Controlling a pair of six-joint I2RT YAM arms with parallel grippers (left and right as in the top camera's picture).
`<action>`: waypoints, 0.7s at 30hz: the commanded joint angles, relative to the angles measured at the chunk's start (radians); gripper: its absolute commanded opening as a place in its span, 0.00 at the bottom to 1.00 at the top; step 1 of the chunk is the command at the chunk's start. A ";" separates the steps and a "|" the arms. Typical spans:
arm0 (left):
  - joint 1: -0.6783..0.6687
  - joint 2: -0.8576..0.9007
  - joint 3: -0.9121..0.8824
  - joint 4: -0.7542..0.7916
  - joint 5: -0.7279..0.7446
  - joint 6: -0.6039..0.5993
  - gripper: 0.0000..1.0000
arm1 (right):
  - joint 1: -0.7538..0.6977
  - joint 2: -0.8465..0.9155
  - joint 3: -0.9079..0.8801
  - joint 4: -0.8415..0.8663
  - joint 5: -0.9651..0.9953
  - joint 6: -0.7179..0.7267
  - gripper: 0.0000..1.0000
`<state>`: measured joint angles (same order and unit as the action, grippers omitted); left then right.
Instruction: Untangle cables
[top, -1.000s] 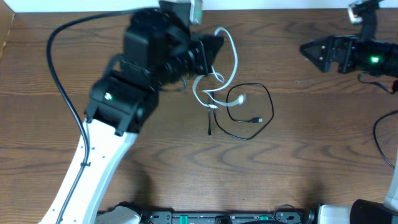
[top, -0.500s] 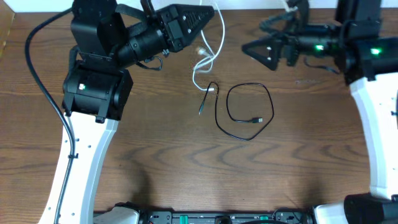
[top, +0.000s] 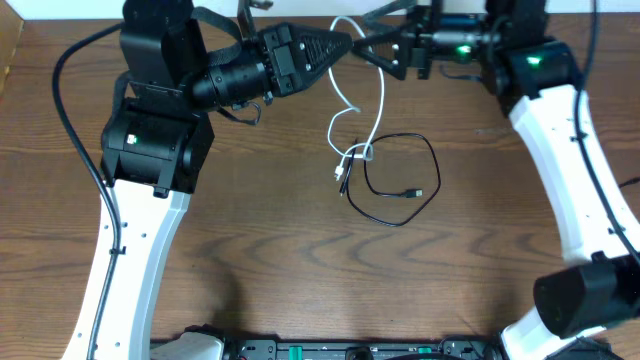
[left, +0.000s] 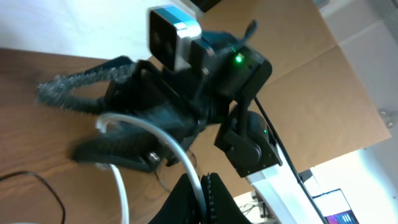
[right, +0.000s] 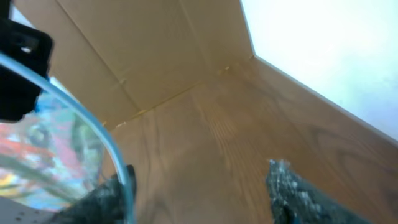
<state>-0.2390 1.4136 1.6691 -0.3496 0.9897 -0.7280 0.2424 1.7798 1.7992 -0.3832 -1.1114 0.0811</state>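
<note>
My left gripper (top: 343, 42) is shut on the white cable (top: 380, 100) and holds it up at the back of the table. The cable hangs in a loop down to its plug ends by the black cable (top: 400, 180), a thin loop lying flat on the wood. In the left wrist view the white cable (left: 155, 134) runs into my closed fingers (left: 202, 193). My right gripper (top: 367, 38) is open, tip to tip with the left one, its fingers either side of the raised white cable. In the right wrist view the cable (right: 93, 118) runs blurred past the left finger of the open jaws (right: 199, 193).
The wooden table (top: 250, 250) ends at a pale wall along the back. A thick black arm wire (top: 75, 120) hangs left of the left arm. The right arm's white link (top: 570, 170) crosses the right side. Cardboard walls (right: 155, 56) stand behind.
My right gripper has swung left and up to meet the left gripper at the white cable. The white cable's hanging end has shifted right, against the black loop.
</note>
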 joint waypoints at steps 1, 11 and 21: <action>0.002 -0.009 0.011 -0.032 0.018 0.077 0.07 | 0.014 0.018 0.004 0.025 -0.012 0.061 0.14; 0.002 -0.009 0.010 -0.153 -0.175 0.172 0.30 | -0.092 -0.011 0.006 0.029 0.176 0.232 0.01; 0.002 -0.002 0.008 -0.280 -0.326 0.273 0.53 | -0.383 -0.092 0.006 -0.029 0.424 0.410 0.01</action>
<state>-0.2390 1.4136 1.6691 -0.6189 0.7254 -0.5243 -0.0532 1.7512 1.7985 -0.3954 -0.8043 0.4091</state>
